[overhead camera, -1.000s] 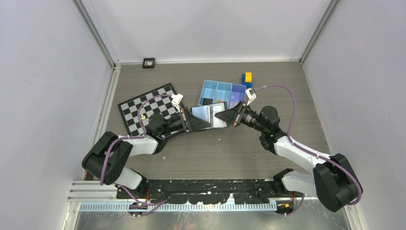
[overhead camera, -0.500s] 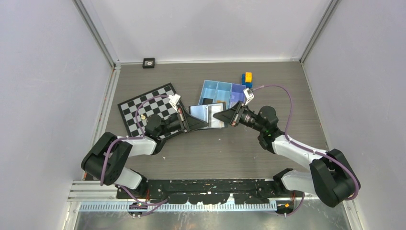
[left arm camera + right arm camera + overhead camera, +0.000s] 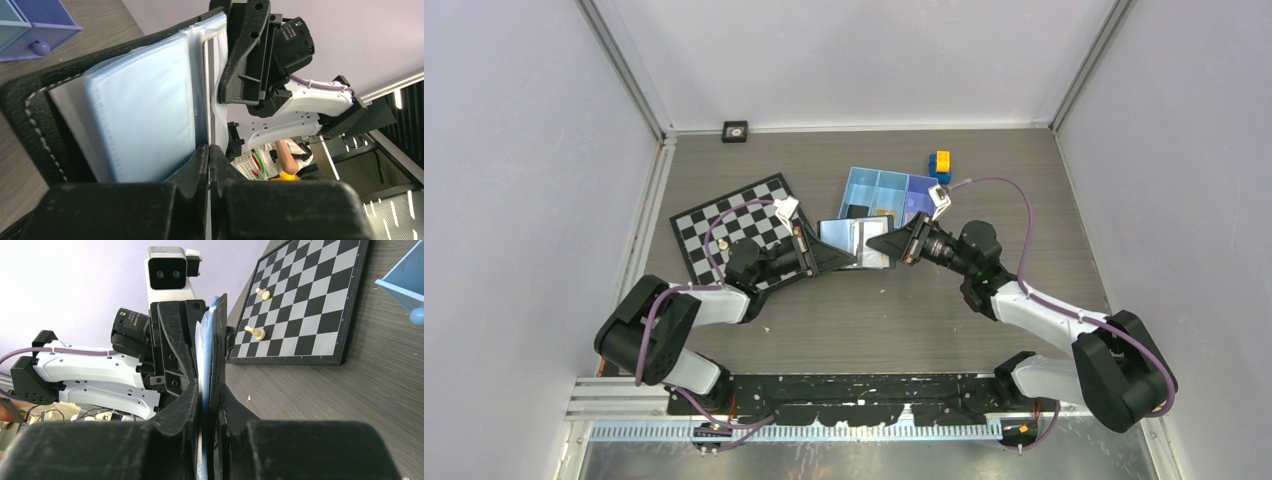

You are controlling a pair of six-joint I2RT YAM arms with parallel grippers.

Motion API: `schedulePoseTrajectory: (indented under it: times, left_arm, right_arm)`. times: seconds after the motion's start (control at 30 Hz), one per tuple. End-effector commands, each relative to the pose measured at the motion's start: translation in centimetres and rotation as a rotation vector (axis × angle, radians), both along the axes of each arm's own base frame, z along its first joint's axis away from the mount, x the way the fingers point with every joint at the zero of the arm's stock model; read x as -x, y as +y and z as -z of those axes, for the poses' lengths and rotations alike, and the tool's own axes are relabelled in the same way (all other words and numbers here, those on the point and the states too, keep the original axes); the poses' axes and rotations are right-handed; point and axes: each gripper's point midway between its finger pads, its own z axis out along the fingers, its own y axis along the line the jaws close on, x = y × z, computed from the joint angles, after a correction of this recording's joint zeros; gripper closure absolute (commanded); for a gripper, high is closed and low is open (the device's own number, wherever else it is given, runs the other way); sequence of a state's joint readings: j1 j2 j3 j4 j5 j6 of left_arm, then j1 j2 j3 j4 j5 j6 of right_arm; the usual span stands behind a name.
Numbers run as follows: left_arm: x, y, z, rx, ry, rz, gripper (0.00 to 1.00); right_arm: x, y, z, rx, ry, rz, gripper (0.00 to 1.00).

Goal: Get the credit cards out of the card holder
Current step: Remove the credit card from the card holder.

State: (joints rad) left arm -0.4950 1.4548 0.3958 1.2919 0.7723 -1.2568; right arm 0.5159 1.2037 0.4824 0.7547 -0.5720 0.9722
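The black card holder point(image 3: 852, 240) is open and held off the table between both grippers, just in front of the blue tray. Its pale blue plastic sleeves fill the left wrist view point(image 3: 145, 100). My left gripper point(image 3: 848, 262) is shut on a thin pale sleeve edge of the holder point(image 3: 210, 150). My right gripper point(image 3: 876, 243) is shut on the holder's black cover and sleeves from the opposite side point(image 3: 207, 390). The holder shows edge-on in the right wrist view point(image 3: 216, 335). No credit card shows clearly; a small orange piece point(image 3: 884, 213) lies in the tray.
The light-blue three-compartment tray point(image 3: 921, 187) stands right behind the holder. Yellow-and-blue blocks point(image 3: 940, 165) sit behind it. A chessboard point(image 3: 724, 228) with two pale pawns point(image 3: 259, 332) lies at the left. A small black object point(image 3: 735, 131) sits by the back wall.
Both grippers and the holder have shifted a little left. The holder is still open about as wide as before.
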Motion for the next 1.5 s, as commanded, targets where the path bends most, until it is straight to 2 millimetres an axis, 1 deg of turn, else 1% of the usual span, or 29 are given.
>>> schedulePoseTrajectory:
  times: [0.0, 0.13, 0.2, 0.33, 0.63, 0.8, 0.83, 0.9, 0.93, 0.97, 1.0, 1.1, 1.17, 1.3, 1.47]
  left_arm:
    - [-1.4, 0.2, -3.2, 0.090, -0.103, -0.051, 1.00]
    - [-2.5, 0.6, -1.9, 0.078, -0.045, -0.074, 1.00]
    - [-2.8, 0.8, -1.5, 0.073, -0.036, -0.089, 1.00]
    - [-3.1, 1.2, -1.2, 0.068, -0.027, -0.107, 1.00]
    - [-3.7, 1.7, -0.3, 0.033, -0.002, -0.147, 1.00]
    - [-3.8, 2.0, -0.2, -0.003, -0.012, -0.174, 1.00]
    - [-3.7, 2.0, -0.1, -0.013, -0.012, -0.178, 1.00]
    - [-3.6, 2.0, -0.2, -0.029, -0.018, -0.173, 1.00]
    - [-3.4, 1.9, -0.3, -0.033, -0.027, -0.163, 1.00]
    - [-3.2, 1.7, -0.5, -0.034, -0.042, -0.149, 1.00]
    - [-3.1, 1.6, -0.8, -0.033, -0.053, -0.143, 0.98]
    - [-2.8, 1.4, -1.0, -0.042, -0.070, -0.133, 0.83]
    - [-2.9, 1.4, -0.7, -0.067, -0.068, -0.140, 0.76]
    - [-3.0, 1.3, 0.1, -0.139, -0.058, -0.147, 0.74]
    - [-2.3, 0.3, 0.3, -0.180, -0.064, -0.111, 0.63]
  right_arm:
    - [2.0, 1.0, 0.8, 0.048, 0.001, -0.089, 0.99]
    - [1.7, 0.6, 0.9, 0.061, 0.004, -0.054, 0.85]
    - [1.5, 0.4, 1.1, 0.072, 0.008, -0.031, 0.79]
    - [1.2, 0.0, 1.2, 0.081, 0.018, -0.006, 0.76]
    - [0.6, -0.5, 1.6, 0.075, 0.049, 0.018, 0.76]
    - [0.5, -0.6, 1.5, 0.068, 0.055, 0.018, 0.80]
    - [0.5, -0.6, 1.5, 0.067, 0.056, 0.018, 0.84]
    - [0.5, -0.5, 1.6, 0.068, 0.057, 0.014, 0.97]
    - [0.5, -0.4, 1.6, 0.068, 0.058, 0.009, 0.99]
    - [0.5, -0.4, 1.6, 0.067, 0.058, 0.003, 1.00]
    - [0.6, -0.3, 1.6, 0.064, 0.057, -0.001, 1.00]
    - [0.8, -0.2, 1.4, 0.053, 0.053, -0.014, 1.00]
    - [0.9, -0.2, 1.2, 0.047, 0.047, -0.019, 0.99]
    - [1.0, -0.2, 1.0, 0.044, 0.042, -0.022, 0.99]
    - [1.0, -0.1, 1.0, 0.039, 0.046, -0.031, 1.00]
